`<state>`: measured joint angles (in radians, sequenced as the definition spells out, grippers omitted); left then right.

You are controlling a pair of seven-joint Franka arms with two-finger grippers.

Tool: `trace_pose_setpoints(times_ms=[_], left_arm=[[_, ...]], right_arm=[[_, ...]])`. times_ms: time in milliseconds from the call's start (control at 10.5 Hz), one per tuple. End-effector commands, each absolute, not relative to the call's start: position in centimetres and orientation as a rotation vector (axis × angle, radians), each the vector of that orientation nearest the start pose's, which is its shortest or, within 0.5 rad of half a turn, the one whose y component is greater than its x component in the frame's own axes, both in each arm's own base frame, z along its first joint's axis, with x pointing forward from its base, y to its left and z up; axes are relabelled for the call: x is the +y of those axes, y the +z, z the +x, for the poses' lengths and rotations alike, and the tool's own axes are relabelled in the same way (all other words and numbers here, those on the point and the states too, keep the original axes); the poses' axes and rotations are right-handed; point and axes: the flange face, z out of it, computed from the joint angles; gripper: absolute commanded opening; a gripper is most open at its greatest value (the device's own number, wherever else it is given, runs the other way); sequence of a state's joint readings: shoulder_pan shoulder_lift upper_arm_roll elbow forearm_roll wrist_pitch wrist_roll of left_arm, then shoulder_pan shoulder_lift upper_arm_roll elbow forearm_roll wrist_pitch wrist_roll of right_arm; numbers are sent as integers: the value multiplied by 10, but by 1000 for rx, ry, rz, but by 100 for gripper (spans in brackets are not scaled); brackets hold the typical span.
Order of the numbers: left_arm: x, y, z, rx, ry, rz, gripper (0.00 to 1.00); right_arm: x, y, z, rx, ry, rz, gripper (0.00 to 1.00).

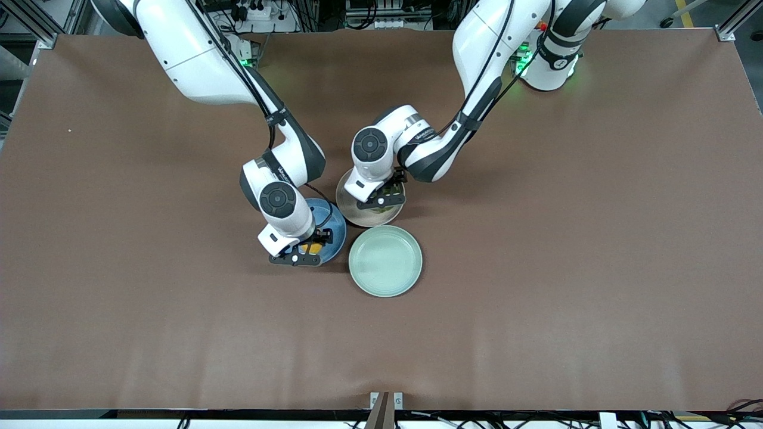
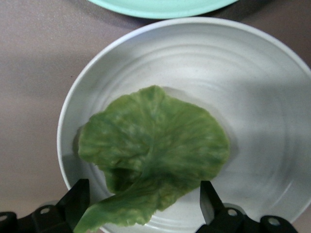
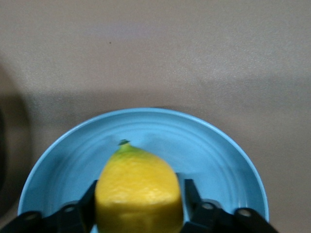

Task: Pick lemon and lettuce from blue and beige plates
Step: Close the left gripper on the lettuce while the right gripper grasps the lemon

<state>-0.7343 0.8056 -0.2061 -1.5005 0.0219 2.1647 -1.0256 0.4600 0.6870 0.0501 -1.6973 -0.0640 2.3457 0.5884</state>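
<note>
Lemon (image 3: 139, 191) on one plate (image 3: 214, 150), lettuce (image 2: 153, 145) on another plate (image 2: 262, 97) beside it, third plate (image 1: 385, 260) nearest the front camera.

We see a lemon (image 3: 138, 191) with finely dimpled, slightly shiny skin between the right gripper's (image 3: 139, 204) matt black fingers (image 3: 194, 199), on a ridged blue plate (image 3: 214, 155). Beneath the left gripper (image 2: 145, 201), veined, matt lettuce (image 2: 155, 145) lies on a ridged, satin beige plate (image 2: 262, 97).

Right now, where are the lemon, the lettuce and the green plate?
lemon (image 3: 138, 194): right wrist view, middle of its yellow skin.
lettuce (image 2: 155, 141): left wrist view, centre of the leaf.
green plate (image 1: 385, 260): front view, its bare centre.
</note>
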Motion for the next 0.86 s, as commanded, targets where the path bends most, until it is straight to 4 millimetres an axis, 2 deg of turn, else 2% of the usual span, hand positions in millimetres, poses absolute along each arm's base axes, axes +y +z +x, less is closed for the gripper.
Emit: trace_pose_setpoints(times_ms=[0, 95, 286, 381, 476, 571, 762], left_arm=[[-556, 180, 431, -222, 243, -3093, 100], [-556, 178, 430, -221, 243, -3095, 100], [-557, 178, 430, -224, 237, -3101, 64], [-557, 180, 431, -246, 234, -3101, 50], [-559, 183, 431, -297, 233, -3100, 36], [-558, 189, 435, -357, 228, -3100, 29], [-557, 201, 441, -382, 218, -3111, 29]], right_arm=[[322, 206, 596, 79, -6, -3180, 0], [316, 229, 606, 103, -11, -3179, 0], [303, 282, 632, 177, 73, -3195, 0], [296, 299, 641, 187, 78, -3196, 0], [278, 315, 648, 192, 83, -3192, 0], [254, 331, 656, 180, 82, -3182, 0], [184, 363, 672, 150, 105, -3131, 0]])
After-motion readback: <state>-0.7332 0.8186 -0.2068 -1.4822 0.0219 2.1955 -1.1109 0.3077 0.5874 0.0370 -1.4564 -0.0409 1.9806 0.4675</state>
